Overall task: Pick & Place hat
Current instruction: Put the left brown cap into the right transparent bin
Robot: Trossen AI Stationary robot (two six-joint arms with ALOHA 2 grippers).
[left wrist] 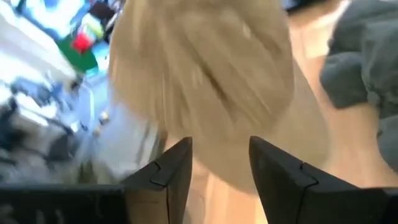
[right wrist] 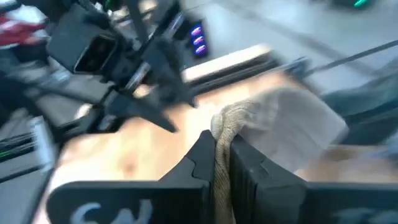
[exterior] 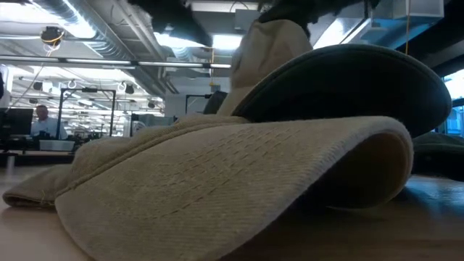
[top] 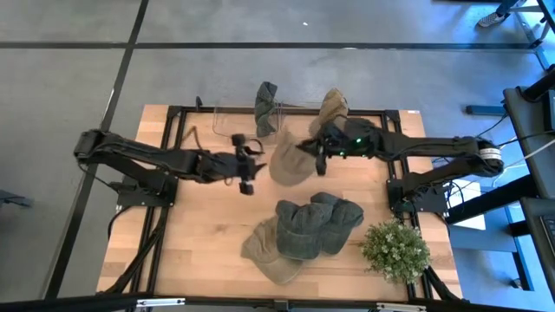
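Observation:
A tan hat [top: 286,162] hangs between my two grippers over the middle of the table, also seen as the tan hat [left wrist: 205,74] in the left wrist view. My right gripper [top: 312,149] is at its right side, shut on its edge. Just left of the hat, my left gripper [top: 250,173] stands open, its fingers [left wrist: 174,174] short of the cloth with nothing between them. A pile of tan and dark green hats [top: 303,230] lies near the table's front; its nearest tan brim [exterior: 217,181] fills the low view. My right gripper pinches a bunched edge of the tan hat [right wrist: 225,127] between its two fingers, coming nearly level from the table's right side. The rest of the hat hangs beyond and below the fingers; I cannot tell whether any part rests on the table.
At the far edge stands a clear bin [top: 230,117] with a dark green hat [top: 266,106] and a tan hat [top: 332,106] draped on its rim. A potted plant [top: 395,251] sits at the front right. Bare wood lies at the front left.

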